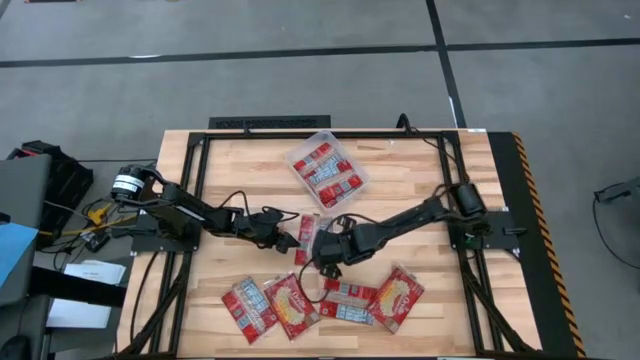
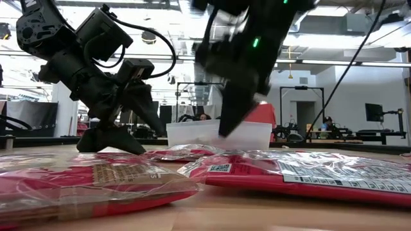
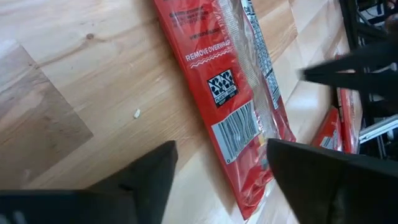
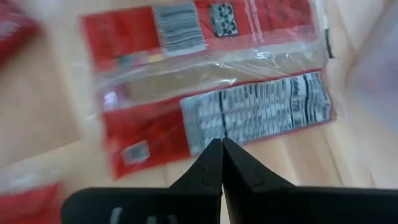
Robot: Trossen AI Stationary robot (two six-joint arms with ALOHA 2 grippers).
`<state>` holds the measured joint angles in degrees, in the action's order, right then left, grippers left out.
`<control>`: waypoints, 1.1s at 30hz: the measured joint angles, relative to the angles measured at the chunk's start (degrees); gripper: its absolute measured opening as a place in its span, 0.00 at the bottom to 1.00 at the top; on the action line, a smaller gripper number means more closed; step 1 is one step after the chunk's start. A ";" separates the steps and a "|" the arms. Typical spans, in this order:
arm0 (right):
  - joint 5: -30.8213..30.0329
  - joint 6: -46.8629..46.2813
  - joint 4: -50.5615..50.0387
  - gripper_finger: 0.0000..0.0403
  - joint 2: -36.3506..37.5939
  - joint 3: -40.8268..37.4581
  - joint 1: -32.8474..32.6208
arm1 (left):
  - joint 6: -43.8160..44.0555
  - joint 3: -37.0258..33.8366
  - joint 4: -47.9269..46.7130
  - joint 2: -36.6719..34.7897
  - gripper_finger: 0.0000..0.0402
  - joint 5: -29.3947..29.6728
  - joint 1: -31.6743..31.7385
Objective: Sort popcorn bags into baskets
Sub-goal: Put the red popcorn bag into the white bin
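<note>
1. Currently both grippers crowd one spot at table centre. Left gripper point(image 1: 290, 240) sits low, just left of a lone popcorn bag point(image 1: 307, 238); its jaws are spread wide, and the left wrist view shows that bag point(image 3: 230, 93) lying flat ahead of them, ungripped.
2. Right gripper point(image 1: 328, 255) hovers just right of the same bag. In the right wrist view its fingers point(image 4: 221, 163) are pressed together tip to tip, holding nothing, above bags lying label side up.
3. Basket point(image 1: 327, 170) is at far centre with a few bags already inside. Four or so more bags point(image 1: 322, 300) lie in a row along the near edge, some overlapping.
4. Risk: arm collision. Both grippers are near each other around one bag; if both go for it, fingers or wrists will likely clash.
5. Risk: bad grasp. The bag is flat and in slick film, so the left jaws may skid over it or pinch only the wrap, and it could drop on the way to the basket.
6. Risk: the closed right fingers, if they descend as is, would push the bag rather than pick it.
7. Risk: overlapped near-edge bags may come up in pairs or get dragged off the near edge.
</note>
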<state>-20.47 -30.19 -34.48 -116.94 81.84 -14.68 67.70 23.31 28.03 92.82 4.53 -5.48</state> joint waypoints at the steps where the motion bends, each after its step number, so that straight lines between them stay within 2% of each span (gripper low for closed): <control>1: 0.38 0.31 1.18 0.05 -1.17 0.00 0.12 | 0.23 0.00 0.21 0.00 0.66 -0.15 0.00; 4: 2.79 2.33 5.86 0.02 -4.00 0.06 0.59 | 0.59 -0.09 0.61 0.00 0.71 -0.21 0.00; 7: 4.89 2.87 10.97 0.02 -5.88 0.42 0.96 | 0.97 -0.09 0.59 0.00 0.71 -0.20 0.00; 13: 6.43 5.73 15.88 0.05 -6.89 1.51 2.54 | 1.43 -0.09 0.42 0.00 0.68 0.21 0.09; 18: 7.51 8.25 19.63 0.02 -7.13 1.53 5.26 | 1.84 -0.09 0.24 -0.02 0.62 0.73 0.11; 23: 7.38 10.49 20.18 0.03 -7.15 1.53 7.10 | 2.15 -0.05 0.08 -0.02 0.49 1.65 0.11; 26: 7.06 10.65 19.55 0.06 -6.77 1.50 7.44 | 2.61 0.02 -0.26 -0.02 0.36 2.79 0.11; 31: 6.88 10.75 14.12 0.04 -2.11 1.40 6.75 | 2.35 -0.01 0.37 -0.02 0.07 3.06 0.11; 33: 6.78 10.78 10.66 0.03 1.18 1.40 6.01 | 2.41 -0.17 0.51 -0.60 0.04 1.99 0.28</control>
<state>-13.69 -19.41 -23.82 -115.76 83.24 -8.67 70.11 23.14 28.55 92.22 6.51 -5.20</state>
